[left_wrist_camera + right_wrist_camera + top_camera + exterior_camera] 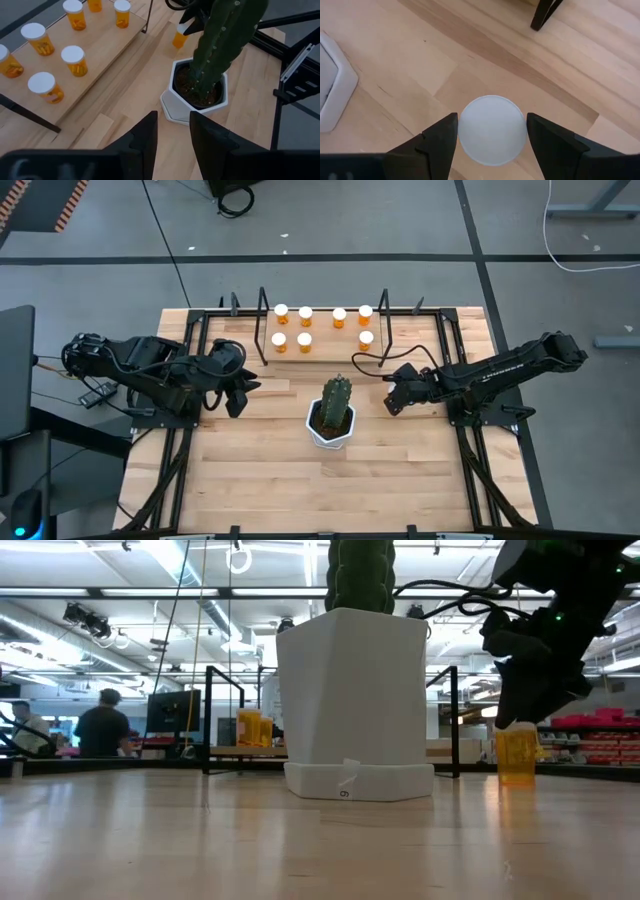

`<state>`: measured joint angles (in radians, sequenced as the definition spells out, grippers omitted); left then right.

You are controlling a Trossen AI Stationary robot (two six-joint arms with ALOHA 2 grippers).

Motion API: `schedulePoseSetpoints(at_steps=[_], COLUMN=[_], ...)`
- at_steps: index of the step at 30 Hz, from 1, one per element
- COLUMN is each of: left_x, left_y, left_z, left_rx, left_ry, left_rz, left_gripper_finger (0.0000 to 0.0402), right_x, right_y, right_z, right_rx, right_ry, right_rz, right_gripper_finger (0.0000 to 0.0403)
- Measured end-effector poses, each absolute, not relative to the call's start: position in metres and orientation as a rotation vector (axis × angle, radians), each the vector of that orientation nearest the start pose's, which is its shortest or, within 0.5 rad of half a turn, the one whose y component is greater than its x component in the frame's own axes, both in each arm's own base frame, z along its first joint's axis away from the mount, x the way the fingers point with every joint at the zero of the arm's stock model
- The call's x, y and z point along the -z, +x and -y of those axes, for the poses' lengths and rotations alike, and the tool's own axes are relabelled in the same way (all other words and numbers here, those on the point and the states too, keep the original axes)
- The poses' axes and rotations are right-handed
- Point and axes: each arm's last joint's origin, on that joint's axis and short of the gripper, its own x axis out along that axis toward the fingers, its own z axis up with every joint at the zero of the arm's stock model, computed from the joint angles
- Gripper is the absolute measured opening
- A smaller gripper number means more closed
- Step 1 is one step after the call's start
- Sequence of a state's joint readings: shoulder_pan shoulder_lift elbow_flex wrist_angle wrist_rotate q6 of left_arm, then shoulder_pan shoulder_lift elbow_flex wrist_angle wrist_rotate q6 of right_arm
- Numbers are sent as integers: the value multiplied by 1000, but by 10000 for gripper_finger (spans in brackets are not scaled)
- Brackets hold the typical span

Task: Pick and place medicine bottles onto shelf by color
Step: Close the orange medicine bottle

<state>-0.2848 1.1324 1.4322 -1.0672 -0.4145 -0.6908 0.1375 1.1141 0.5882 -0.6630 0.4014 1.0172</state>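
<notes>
Seven medicine bottles (305, 338) stand on the shelf (322, 352) in the high view: four in the back row, three in front. An eighth is hidden under the right gripper (392, 402), just right of the cactus pot (331, 428). The left gripper (240, 386) waits near the shelf's left end.

Low view: the eighth bottle (516, 754) stands upright on the table (320, 840), gripper directly over its cap; shelf behind the pot.

Left wrist view: the left gripper's fingers (147, 137) stand slightly apart, nothing between them.

Right wrist view: the fingers (442, 137) flank the white cap (492, 130), touching or nearly so; firm clamp not confirmed.

Judgement: task nearly complete; one bottle left to lift and shelve.
</notes>
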Motion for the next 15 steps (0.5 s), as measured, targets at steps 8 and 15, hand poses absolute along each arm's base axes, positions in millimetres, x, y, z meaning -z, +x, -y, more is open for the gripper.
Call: schedulePoseSetpoints(at_steps=[8,15], left_x=[-407,-407], left_y=[188,188], left_z=[43,43], left_rx=[-361,-361], left_ry=[-394,-394], left_rz=[-640,-640], left_gripper_finger=[124,124], right_x=[-181,-181], right_y=[179,179], right_z=[-14,-13], right_rx=[776,777], right_ry=[579,578], right_rz=[-920,-919], right_gripper_finger=[244,244])
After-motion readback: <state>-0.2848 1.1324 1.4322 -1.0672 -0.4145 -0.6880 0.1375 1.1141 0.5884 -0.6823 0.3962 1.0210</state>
